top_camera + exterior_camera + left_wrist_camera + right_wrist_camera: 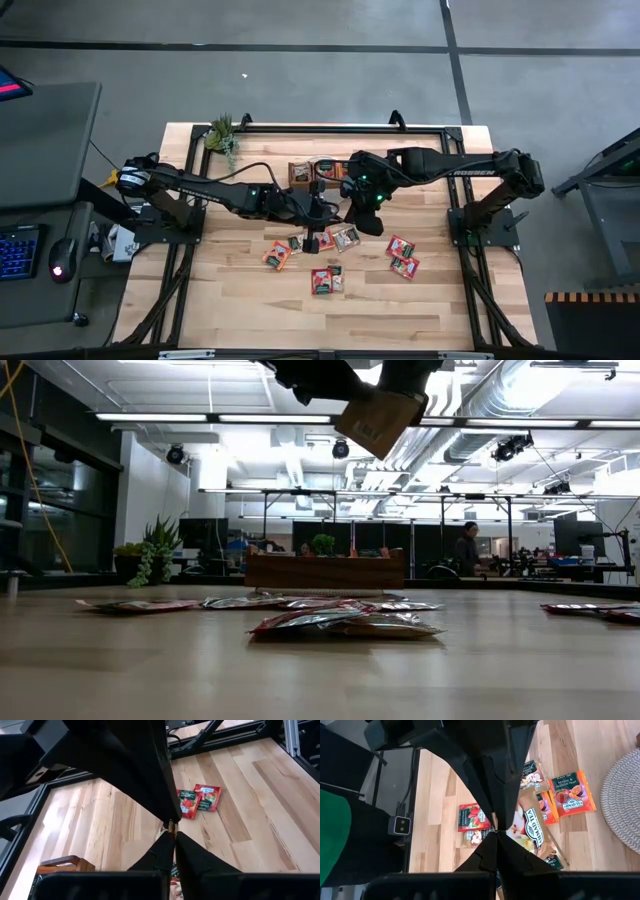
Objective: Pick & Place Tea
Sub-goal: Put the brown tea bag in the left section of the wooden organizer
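High over the table's middle hangs one tea sachet (378, 418), its tan back with a barcode toward the low view. My left gripper (172, 831) and my right gripper (495, 827) meet tip to tip and are both shut on it. The left wrist view shows the sachet edge-on, the right wrist view its printed face. Several other red and orange tea sachets (345, 238) lie flat on the wooden table (250, 310) below and toward its near side, two of them (402, 256) off to the right. My left gripper pinches a thin edge of the sachet (171, 824) between its two fingertips, coming from the table's left and slanting down. The sachet hangs tilted, clear of the table. My right gripper pinches the same sachet by an edge (493, 817) between its fingertips, coming from the table's right and slanting down more steeply. Which corner it has is hidden by the two grippers.
A brown wooden tray (318, 172) stands at the far middle of the table, just beyond the grippers. A small potted plant (222, 133) is at the far left corner. Bare tabletop lies along the near edge and at the left.
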`<state>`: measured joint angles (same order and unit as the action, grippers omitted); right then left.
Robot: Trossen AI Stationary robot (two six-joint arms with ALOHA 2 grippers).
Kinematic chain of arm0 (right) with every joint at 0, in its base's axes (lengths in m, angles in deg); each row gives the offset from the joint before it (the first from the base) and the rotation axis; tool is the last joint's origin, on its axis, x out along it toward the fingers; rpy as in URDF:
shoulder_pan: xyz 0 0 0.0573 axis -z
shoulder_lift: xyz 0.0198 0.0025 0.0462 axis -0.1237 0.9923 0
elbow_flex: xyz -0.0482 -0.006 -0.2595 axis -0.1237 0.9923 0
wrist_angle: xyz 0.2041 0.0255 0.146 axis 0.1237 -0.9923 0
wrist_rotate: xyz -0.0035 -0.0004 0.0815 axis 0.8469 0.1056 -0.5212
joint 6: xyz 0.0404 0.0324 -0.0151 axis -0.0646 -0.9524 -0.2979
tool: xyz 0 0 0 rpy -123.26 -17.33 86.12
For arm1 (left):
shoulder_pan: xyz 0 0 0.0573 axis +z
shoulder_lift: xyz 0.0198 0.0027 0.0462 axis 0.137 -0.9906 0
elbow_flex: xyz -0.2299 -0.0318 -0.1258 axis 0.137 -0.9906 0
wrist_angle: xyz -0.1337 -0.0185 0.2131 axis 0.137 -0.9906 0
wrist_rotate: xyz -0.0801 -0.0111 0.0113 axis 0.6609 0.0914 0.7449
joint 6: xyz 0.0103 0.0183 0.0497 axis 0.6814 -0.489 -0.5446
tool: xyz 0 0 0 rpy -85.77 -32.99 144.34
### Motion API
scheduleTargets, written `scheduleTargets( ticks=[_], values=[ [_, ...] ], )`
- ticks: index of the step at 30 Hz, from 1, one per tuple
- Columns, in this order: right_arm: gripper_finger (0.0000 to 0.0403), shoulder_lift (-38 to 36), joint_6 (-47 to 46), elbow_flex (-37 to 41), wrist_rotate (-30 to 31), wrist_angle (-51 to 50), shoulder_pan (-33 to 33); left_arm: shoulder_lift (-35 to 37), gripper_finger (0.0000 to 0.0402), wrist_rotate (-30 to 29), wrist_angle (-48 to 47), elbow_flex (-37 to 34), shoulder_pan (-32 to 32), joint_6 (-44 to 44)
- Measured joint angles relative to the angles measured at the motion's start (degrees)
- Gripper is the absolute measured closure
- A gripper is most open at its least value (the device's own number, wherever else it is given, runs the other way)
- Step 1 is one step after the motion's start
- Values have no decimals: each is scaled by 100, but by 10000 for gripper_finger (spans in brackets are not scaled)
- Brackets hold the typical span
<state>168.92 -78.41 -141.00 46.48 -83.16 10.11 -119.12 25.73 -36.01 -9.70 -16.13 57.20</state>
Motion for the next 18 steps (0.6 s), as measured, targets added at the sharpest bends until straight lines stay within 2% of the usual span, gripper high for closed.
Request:
scheduleTargets(
  ticks=[18],
  values=[
    [394,-3,-96,0,164,62,-2,0,401,-133,-28,-4,0,213]
  ],
)
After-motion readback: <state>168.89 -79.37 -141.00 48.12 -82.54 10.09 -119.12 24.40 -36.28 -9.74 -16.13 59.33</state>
